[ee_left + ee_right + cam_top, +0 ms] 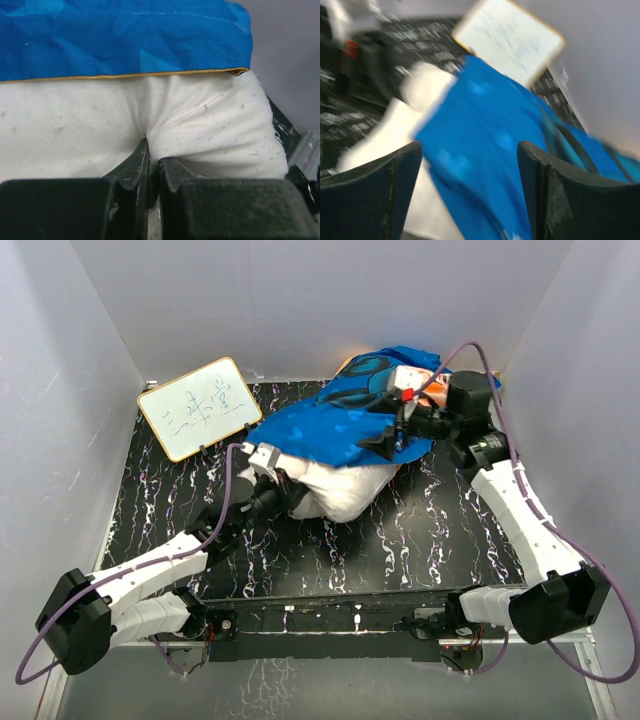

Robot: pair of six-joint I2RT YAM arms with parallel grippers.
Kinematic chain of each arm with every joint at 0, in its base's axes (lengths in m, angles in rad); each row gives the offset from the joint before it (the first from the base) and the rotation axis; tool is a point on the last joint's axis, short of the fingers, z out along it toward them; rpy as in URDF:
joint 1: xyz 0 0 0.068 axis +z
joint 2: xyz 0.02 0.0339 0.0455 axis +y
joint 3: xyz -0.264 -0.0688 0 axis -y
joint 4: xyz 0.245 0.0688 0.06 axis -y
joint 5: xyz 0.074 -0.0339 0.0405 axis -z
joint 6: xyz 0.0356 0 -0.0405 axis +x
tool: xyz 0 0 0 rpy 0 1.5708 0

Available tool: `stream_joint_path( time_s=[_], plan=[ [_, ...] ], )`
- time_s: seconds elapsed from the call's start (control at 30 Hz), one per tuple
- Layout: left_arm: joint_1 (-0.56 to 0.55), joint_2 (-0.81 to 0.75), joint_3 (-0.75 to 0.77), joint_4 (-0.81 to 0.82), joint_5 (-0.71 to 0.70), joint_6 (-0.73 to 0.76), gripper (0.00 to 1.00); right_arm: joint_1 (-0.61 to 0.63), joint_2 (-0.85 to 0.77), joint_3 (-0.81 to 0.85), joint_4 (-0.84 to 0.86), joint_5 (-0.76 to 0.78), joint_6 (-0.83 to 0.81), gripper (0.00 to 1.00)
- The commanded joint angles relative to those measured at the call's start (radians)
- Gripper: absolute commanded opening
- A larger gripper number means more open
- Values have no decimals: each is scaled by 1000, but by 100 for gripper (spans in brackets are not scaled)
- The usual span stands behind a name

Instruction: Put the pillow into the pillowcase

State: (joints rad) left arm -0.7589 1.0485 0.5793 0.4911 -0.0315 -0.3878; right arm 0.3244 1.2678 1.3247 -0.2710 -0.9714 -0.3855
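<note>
Our left gripper (152,172) is pinched tight on the pillow (200,125), whose bare end pokes from the pillowcase (125,35) toward seven o'clock. Our right gripper (469,150) gapes, gripping nothing. The risk: we push, the unheld cloth slides along, and the pillow goes no deeper.

Counts: one pillow (345,492); one pillowcase (325,430); one whiteboard (198,408); one table (430,540). Two arms: left arm (150,575), right arm (520,505). Two grippers: left gripper (152,157), right gripper (470,167). Two purple cables (600,575).
</note>
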Motion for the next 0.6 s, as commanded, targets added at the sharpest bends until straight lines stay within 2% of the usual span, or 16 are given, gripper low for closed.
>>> stream_joint_path(
  time_s=[0.0, 0.07, 0.17, 0.23, 0.3, 0.43, 0.57],
  plan=[
    [6, -11, -20, 136, 120, -185, 0, -180, -131, -110, -190, 106, -261, 85],
    [6, -14, -18, 136, 123, -190, 0, -212, -188, -191, -252, 136, -390, 87],
    [6, -13, -4, 122, 134, -187, 0, -223, -274, -318, -293, 115, -489, 87],
    [6, -9, 10, 104, 154, -181, 0, -223, -309, -403, -242, 129, -466, 85],
    [6, -6, 22, 85, 172, -181, 0, -225, -306, -439, -167, 178, -429, 78],
    [6, -20, 29, 68, 183, -186, 0, -223, -239, -426, -113, 249, -408, 73],
    [6, -30, 24, 75, 180, -197, 0, -222, -191, -435, -31, 237, -400, 72]
  ],
)
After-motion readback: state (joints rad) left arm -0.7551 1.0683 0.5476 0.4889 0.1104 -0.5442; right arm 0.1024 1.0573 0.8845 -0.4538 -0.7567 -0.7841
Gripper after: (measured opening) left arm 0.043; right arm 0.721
